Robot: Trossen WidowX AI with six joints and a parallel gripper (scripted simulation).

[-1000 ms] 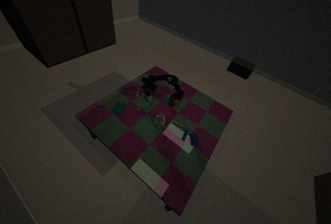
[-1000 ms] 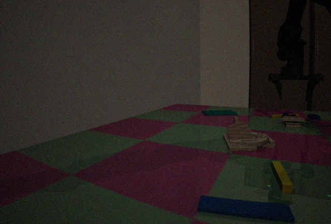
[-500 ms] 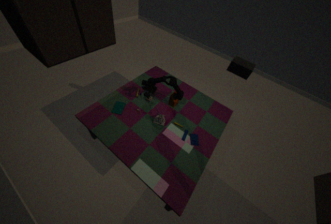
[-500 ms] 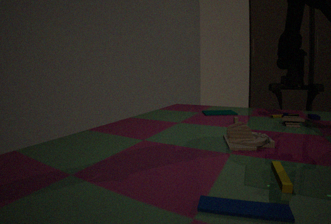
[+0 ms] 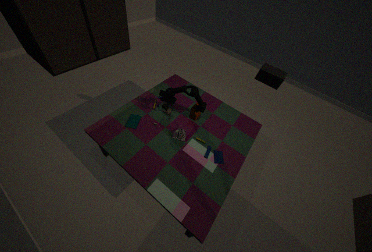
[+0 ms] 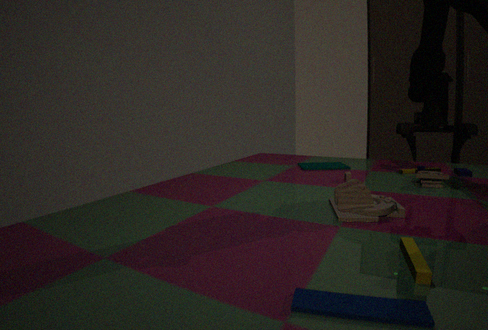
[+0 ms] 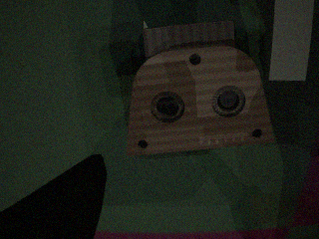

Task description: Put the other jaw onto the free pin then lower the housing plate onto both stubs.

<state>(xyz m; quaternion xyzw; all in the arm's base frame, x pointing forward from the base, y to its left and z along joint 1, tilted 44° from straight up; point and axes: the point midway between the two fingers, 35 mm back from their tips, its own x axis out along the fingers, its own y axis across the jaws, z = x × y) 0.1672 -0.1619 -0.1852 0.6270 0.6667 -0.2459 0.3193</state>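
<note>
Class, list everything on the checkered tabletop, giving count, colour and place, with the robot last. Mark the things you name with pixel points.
flat-topped housing plate [image 6: 432, 175] [image 7: 164, 131]: one, wood-toned, beneath the gripper
gear assembly on a flat base [image 5: 179, 134] [image 6: 354, 198]: one, pale wood, near the middle
flat slab [image 5: 133, 121] [image 6: 323, 166]: one, teal, beyond the assembly in the exterior view
slim bars: two, yellow, apart
blue pieces: at least three, two grouped
orange block [image 5: 195, 113]: one, beside the arm
robot arm [image 5: 192, 91] [image 6: 431, 39]: one, black
gripper [image 6: 435, 155]: one, black, open

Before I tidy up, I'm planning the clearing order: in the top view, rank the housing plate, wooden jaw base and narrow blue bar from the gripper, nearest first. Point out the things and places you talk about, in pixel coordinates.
1. Housing plate [image 5: 168, 112] [image 6: 432, 175] [image 7: 199, 119], just below.
2. Wooden jaw base [image 5: 179, 135] [image 6: 356, 202], lower right.
3. Narrow blue bar [image 5: 207, 152] [image 6: 362, 307], farther lower right.
</note>
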